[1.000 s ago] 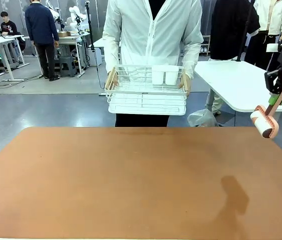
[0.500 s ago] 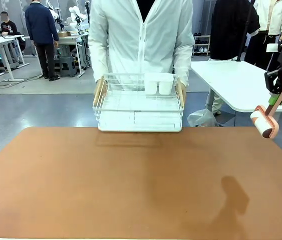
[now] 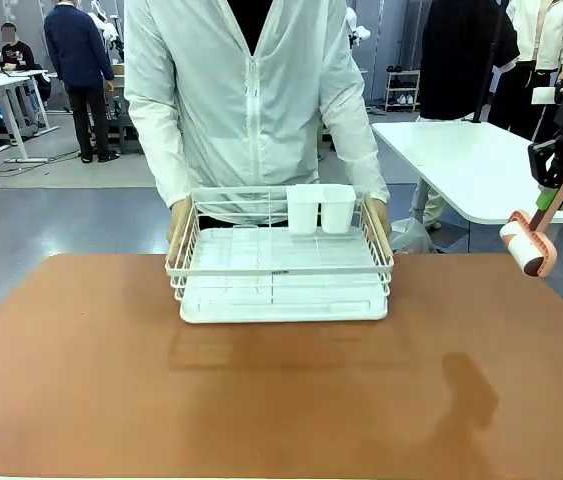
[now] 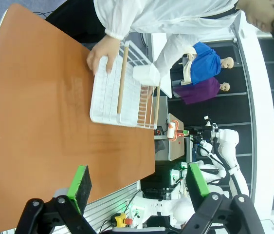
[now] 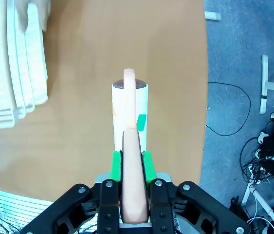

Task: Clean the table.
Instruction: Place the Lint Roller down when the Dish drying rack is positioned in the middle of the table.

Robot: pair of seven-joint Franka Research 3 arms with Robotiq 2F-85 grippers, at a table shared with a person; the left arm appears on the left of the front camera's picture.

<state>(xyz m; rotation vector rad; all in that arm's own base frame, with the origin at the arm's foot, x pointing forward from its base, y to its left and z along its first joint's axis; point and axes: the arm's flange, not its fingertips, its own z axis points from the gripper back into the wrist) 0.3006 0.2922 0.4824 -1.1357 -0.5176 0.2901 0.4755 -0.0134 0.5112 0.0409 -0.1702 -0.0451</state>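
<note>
gripping a lint roller [image 3: 528,247], right pincer [image 3: 553,195] hangs above table [image 3: 281,400].

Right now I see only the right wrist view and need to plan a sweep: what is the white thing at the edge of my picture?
Observer: A white wire rack. The person holds it by both ends at the far side of the table.
Operator: Anything in it?
Observer: Two white cups, side by side along its back edge.
Operator: And the left gripper?
Observer: The left gripper is open and holds nothing.
</note>
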